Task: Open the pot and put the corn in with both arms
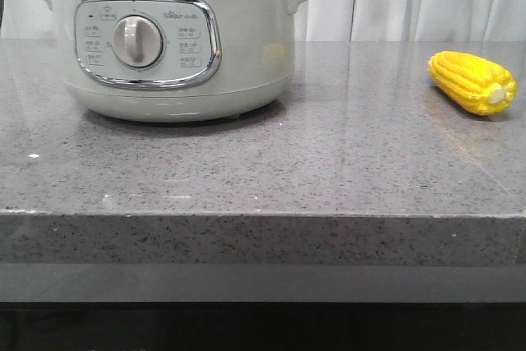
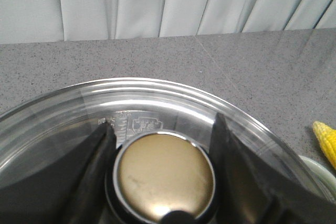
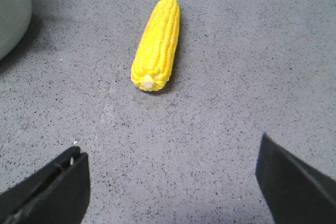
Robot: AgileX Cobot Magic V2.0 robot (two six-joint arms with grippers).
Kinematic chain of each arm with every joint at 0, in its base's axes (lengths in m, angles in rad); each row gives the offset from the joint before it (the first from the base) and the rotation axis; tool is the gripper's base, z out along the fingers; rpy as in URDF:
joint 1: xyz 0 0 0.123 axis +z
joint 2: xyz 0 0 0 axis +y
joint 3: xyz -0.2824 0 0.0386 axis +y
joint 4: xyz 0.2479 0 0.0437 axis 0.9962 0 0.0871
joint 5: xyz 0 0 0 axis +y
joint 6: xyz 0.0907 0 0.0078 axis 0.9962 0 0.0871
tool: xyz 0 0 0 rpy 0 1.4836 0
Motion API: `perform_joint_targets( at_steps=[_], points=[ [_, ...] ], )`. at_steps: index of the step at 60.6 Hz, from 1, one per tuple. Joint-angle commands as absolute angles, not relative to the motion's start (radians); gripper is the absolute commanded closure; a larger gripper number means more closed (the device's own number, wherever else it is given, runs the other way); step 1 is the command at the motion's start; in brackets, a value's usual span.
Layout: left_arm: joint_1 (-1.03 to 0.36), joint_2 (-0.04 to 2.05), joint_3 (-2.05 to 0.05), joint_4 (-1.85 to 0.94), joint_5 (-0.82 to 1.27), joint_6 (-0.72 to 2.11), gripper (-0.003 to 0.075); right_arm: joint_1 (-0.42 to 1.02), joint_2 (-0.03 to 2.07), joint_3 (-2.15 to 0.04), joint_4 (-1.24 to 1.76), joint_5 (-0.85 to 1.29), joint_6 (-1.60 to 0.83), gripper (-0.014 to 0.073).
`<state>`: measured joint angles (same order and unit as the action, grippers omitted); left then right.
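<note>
Corn (image 3: 156, 45) lies on the counter (image 1: 263, 170), right of the pot (image 1: 173, 39), dead ahead of our right gripper (image 3: 173, 182) — jaws wide apart, cob's long axis pointing at them — while our left gripper (image 2: 163, 166) straddles the lid knob (image 2: 165, 174), contact unclear.
</note>
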<state>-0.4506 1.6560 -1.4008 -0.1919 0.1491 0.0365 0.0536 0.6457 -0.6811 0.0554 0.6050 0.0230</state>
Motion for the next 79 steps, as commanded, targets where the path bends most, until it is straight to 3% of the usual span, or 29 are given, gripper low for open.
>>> perform_joint_targets(
  at_steps=[1,30,50,57,79],
  points=[
    [-0.453,1.592,-1.462,-0.204,0.075,0.023,0.0532,0.047,0.652,-0.708,0.043,0.542,0.019,-0.0060],
    [-0.453,1.401,-1.587,-0.180,0.197,0.023,0.0532,0.047,0.652,-0.708,0.043,0.542,0.019,-0.0060],
    [-0.413,1.138,-1.579,-0.042,0.592,0.023,0.0532,0.047,0.717,-0.747,0.068,0.564,0.019,-0.0060],
    [-0.394,1.047,-1.508,-0.008,0.676,0.023,0.0531,0.049,0.782,-0.793,0.088,0.584,0.019,-0.0060],
    [-0.372,0.707,-1.103,-0.012,0.675,0.023,0.0531,0.062,1.094,-0.997,0.108,0.674,0.019,-0.0060]
  ],
)
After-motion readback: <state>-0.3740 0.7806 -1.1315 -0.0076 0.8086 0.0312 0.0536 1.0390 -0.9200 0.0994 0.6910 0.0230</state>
